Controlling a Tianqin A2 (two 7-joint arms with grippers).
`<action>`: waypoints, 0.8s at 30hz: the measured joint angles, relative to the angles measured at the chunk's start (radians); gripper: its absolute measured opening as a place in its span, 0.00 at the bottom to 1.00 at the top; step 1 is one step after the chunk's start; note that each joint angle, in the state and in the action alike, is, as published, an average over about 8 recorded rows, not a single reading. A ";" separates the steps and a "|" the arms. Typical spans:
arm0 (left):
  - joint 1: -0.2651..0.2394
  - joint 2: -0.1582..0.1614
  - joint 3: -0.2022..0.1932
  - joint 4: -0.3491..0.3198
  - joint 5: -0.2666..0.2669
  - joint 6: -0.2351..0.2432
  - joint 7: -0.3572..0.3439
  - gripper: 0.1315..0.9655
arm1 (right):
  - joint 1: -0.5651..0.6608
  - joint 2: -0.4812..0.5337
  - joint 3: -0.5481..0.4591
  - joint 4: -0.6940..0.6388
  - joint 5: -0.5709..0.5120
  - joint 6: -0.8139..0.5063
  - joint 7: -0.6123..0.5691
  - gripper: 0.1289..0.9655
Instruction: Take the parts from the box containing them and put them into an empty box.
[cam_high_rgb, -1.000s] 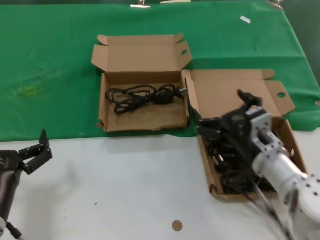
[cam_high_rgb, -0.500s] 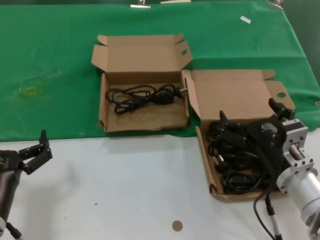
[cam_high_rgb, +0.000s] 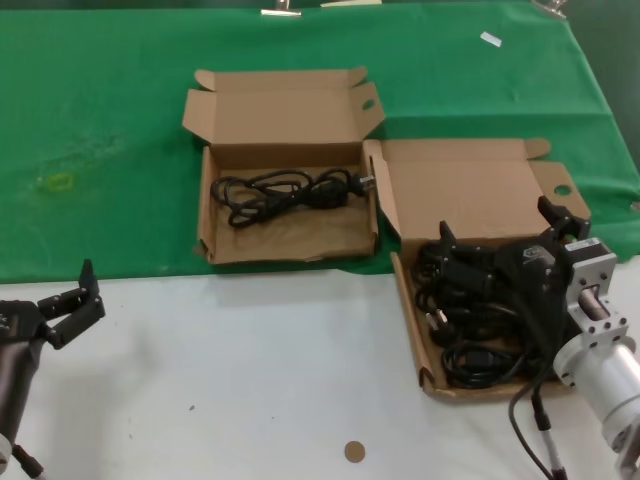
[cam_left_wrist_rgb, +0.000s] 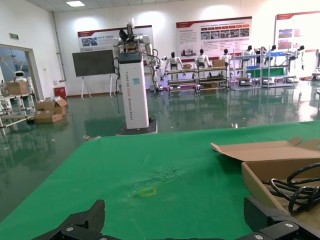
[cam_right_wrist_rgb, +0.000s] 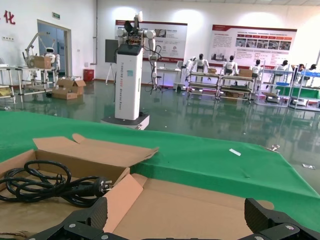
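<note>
The box containing the parts (cam_high_rgb: 411, 322) lies at the right with its lid (cam_high_rgb: 470, 190) folded back. Several black cord bundles (cam_high_rgb: 470, 322) fill it. My right gripper (cam_high_rgb: 498, 228) hovers open above the far end of that box, nothing between its fingers; in the right wrist view the right gripper (cam_right_wrist_rgb: 176, 220) faces the bare lid. The other box (cam_high_rgb: 290, 242), with the ragged front rim, holds one looped cord (cam_high_rgb: 285, 192), also seen as a cord (cam_right_wrist_rgb: 50, 185) beside the right box's flap. My left gripper (cam_high_rgb: 80, 300) is parked open at the near left, over the white table.
Both boxes rest where the green cloth (cam_high_rgb: 100, 120) meets the white table (cam_high_rgb: 250, 380). A small brown disc (cam_high_rgb: 353, 451) lies near the front edge. A yellow mark (cam_high_rgb: 58, 181) is on the cloth at the left, and a white tag (cam_high_rgb: 490, 39) lies far back right.
A second ago my right gripper was lower, over the right box's left wall; it swung right and back over the box. For the last half second nothing has moved.
</note>
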 joint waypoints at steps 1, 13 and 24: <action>0.000 0.000 0.000 0.000 0.000 0.000 0.000 1.00 | 0.000 0.000 0.000 0.000 0.000 0.000 0.000 1.00; 0.000 0.000 0.000 0.000 0.000 0.000 0.000 1.00 | 0.000 0.000 0.000 0.000 0.000 0.000 0.000 1.00; 0.000 0.000 0.000 0.000 0.000 0.000 0.000 1.00 | 0.000 0.000 0.000 0.000 0.000 0.000 0.000 1.00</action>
